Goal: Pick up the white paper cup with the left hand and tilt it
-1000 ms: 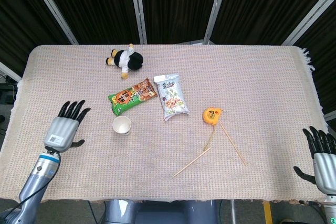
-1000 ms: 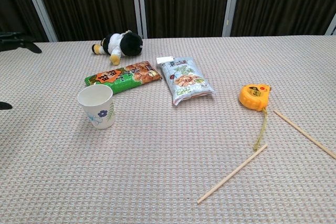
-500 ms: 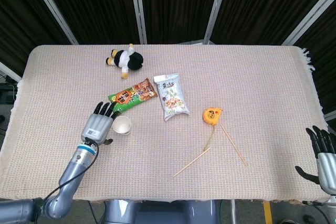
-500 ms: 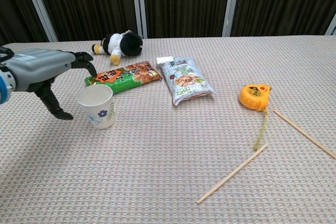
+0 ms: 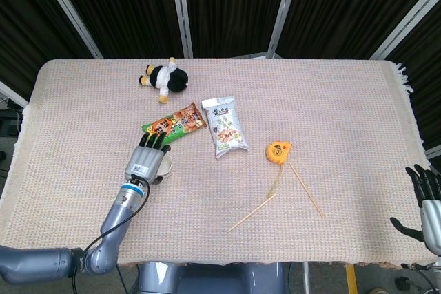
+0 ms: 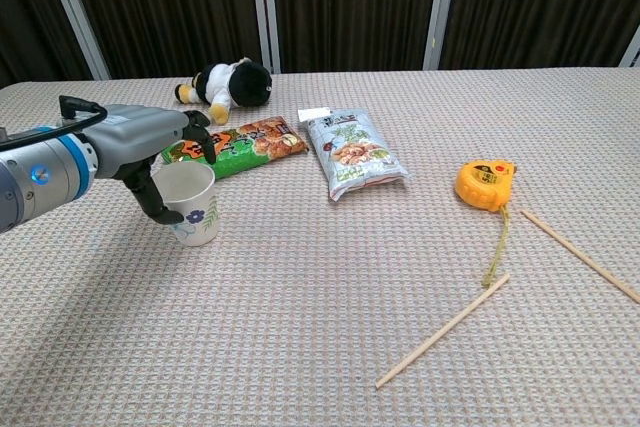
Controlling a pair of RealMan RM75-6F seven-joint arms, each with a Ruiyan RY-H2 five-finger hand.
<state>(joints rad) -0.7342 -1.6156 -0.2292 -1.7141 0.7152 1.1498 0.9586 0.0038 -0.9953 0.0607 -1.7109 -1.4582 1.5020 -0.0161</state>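
Observation:
The white paper cup point(image 6: 192, 209), printed with a blue flower, stands upright on the woven cloth at the left. In the head view only the cup's right edge point(image 5: 167, 165) shows from under my left hand point(image 5: 146, 161). From the chest view, my left hand point(image 6: 150, 152) wraps the cup's left side: fingers reach past the far rim and the thumb lies against the near wall. The cup is on the table, and I cannot tell how firm the contact is. My right hand point(image 5: 428, 206) hangs off the table's front right corner, fingers spread and holding nothing.
A green-orange snack bag point(image 5: 173, 126) lies just behind the cup, and a white snack bag point(image 5: 226, 127) to its right. A plush toy point(image 5: 165, 79) sits further back. A yellow tape measure point(image 5: 278, 151) and two chopsticks point(image 5: 251, 213) lie right of centre.
My left hand has moved right from the table's left edge to the cup and now reaches around it. The cup has not moved. The right hand has stayed at about the same height.

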